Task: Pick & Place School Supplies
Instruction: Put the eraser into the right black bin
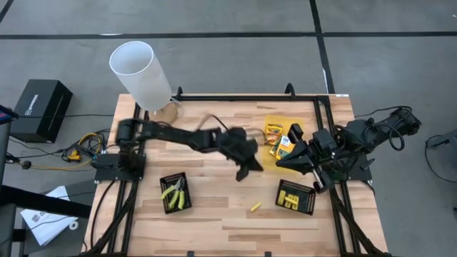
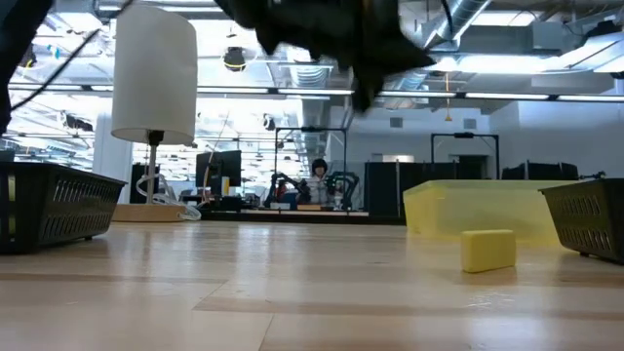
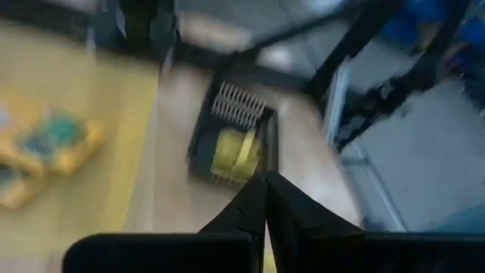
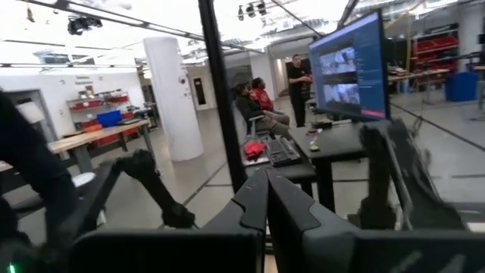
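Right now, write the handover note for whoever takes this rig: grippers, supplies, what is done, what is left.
Left gripper: shut, empty, raised over mid-table.
Right gripper: shut, empty, parked at the right edge by the yellow tray.
Supplies: printed boxes in the yellow tray; pliers in the left mesh tray; yellow items, too small to identify, in the right mesh tray.
Done: most items binned.
Left: one loose yellow stick between the mesh trays.
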Tool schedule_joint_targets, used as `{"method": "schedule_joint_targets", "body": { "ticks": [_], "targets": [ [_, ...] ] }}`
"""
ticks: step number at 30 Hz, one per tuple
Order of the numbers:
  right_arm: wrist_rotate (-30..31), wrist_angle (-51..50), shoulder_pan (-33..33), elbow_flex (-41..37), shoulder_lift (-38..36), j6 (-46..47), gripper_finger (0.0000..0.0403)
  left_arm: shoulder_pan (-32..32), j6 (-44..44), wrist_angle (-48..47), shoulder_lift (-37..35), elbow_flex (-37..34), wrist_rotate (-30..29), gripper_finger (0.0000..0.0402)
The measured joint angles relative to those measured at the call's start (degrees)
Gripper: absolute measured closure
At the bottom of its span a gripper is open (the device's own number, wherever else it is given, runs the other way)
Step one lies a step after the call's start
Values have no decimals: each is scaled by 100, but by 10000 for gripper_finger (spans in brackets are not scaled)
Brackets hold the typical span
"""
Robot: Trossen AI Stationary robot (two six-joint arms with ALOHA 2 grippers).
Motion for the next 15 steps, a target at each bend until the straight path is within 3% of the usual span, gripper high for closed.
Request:
{"method": "schedule_joint_targets", "body": {
  "ticks": [4, 7, 11, 15],
  "targets": [
    [-5, -94, -186, 18, -2, 20, 402, 271, -2, -383, -899, 2, -20, 397],
    [-314, -817, -370, 277, 17, 229, 388, 446, -42, -601, -1712, 1, -26, 390],
    [-671, -2026, -657, 781, 345, 425, 339, 601, -332, -726, -2768, 15, -96, 361],
    [-1136, -2856, -859, 1283, 866, 175, 282, 590, -379, -952, -3723, 13, -624, 322]
  ]
}}
